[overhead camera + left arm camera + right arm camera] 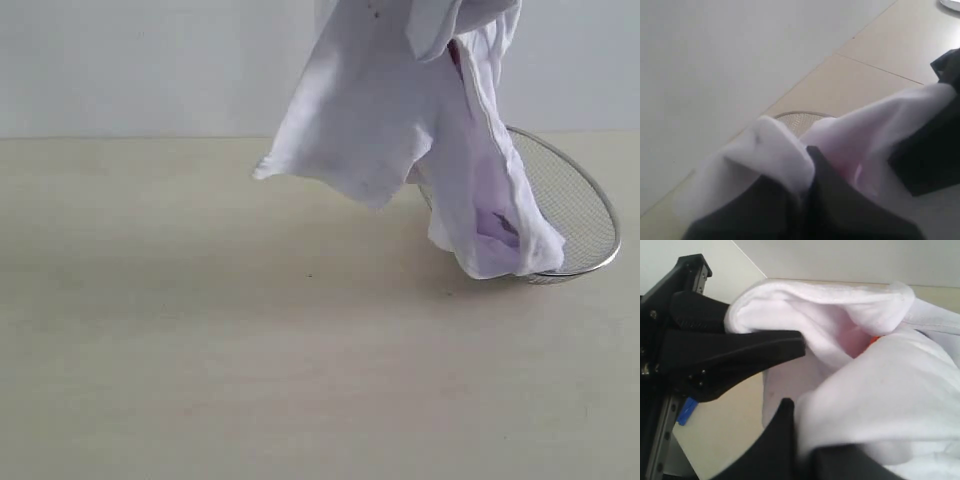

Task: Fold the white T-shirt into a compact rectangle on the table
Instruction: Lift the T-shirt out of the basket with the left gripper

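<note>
The white T-shirt (380, 120) hangs bunched from above the top edge of the exterior view, where neither gripper shows. Its lower end dangles in front of the basket, just over the table (200, 350). In the left wrist view my left gripper (805, 170) is shut on a fold of the white T-shirt (775, 150). In the right wrist view my right gripper (802, 430) is shut on the white T-shirt (880, 390) close by, and the left gripper's fingers (740, 355) pinch a neighbouring fold. A bit of the shirt's orange-red print peeks out between the folds.
A silver wire-mesh basket (575, 200) lies tilted on the table at the right, partly behind the hanging cloth; its rim (800, 120) also shows in the left wrist view. A pale wall stands behind the table's far edge.
</note>
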`<state>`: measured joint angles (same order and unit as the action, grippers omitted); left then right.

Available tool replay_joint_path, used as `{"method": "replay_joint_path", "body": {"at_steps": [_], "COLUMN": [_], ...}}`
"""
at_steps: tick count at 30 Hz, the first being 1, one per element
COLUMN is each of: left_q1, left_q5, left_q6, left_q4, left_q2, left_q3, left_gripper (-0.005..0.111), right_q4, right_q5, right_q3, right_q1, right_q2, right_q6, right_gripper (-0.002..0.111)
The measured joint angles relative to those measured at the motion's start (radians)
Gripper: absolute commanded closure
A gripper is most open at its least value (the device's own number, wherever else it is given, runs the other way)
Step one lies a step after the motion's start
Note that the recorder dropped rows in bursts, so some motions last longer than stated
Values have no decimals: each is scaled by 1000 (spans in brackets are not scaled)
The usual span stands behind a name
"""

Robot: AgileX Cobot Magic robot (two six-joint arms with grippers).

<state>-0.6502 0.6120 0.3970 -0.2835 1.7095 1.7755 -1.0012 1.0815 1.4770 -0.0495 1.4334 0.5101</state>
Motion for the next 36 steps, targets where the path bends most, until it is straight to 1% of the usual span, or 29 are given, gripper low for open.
{"method": "replay_joint_path", "body": {"at_steps": [3, 5, 14, 19, 24, 28, 36], "left_q1": [2, 9, 80, 114, 140, 160, 162], "left_q5": [-19, -26, -58, -65, -67, -67, -98], "left_q6": [-19, -25, -43, -44, -47, -47, -53], "left_q4": [12, 21, 34, 34, 62, 71, 73], "left_q2": [-45, -76, -228, -317, -382, -403, -426], "left_q3": [-57, -91, -248, -316, -334, -334, -336], "left_gripper": [102, 102, 102, 102, 102, 102, 102], "right_q4": [-4, -4, 8, 8, 15, 33, 78], "right_q5": [22, 26, -35, -76, -103, -117, -100], "right_q3": [0, 0, 0, 0, 0, 0, 0], "right_q1": [5, 27, 198, 259, 289, 289, 289], "right_q2": [-4, -4, -4, -4, -4, -4, -2], "right_q6": [-9, -14, -32, -36, -40, -40, -29], "right_gripper": [109, 109, 109, 109, 109, 109, 109]}}
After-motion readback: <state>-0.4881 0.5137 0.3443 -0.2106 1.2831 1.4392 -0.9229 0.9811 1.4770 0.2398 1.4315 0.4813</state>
